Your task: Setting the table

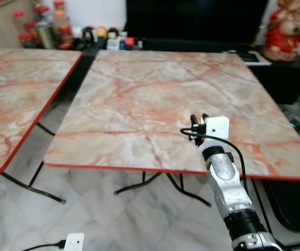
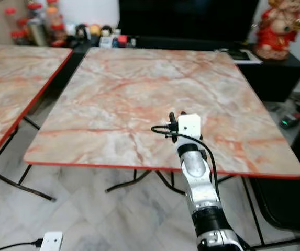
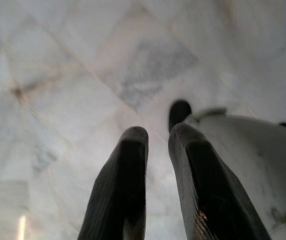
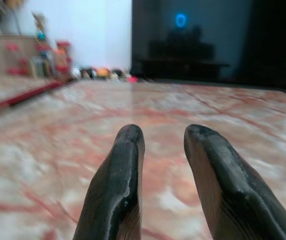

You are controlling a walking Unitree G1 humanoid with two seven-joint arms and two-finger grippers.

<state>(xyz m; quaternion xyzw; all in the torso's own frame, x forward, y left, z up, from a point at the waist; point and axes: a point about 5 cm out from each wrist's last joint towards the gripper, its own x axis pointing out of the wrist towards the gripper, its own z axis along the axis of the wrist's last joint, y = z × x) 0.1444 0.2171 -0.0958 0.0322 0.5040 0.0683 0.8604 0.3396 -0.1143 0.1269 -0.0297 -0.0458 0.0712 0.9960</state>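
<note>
Marble-patterned table [image 1: 139, 99] top lies bare and open to reach from its near red edge. A narrow floor gap is left between it and the second marble table [image 1: 13, 89] alongside. Far edge is clear, with small figurines [image 1: 105, 36] on the cabinet behind; red statue [image 1: 288, 26] stands at the far right corner.
</note>
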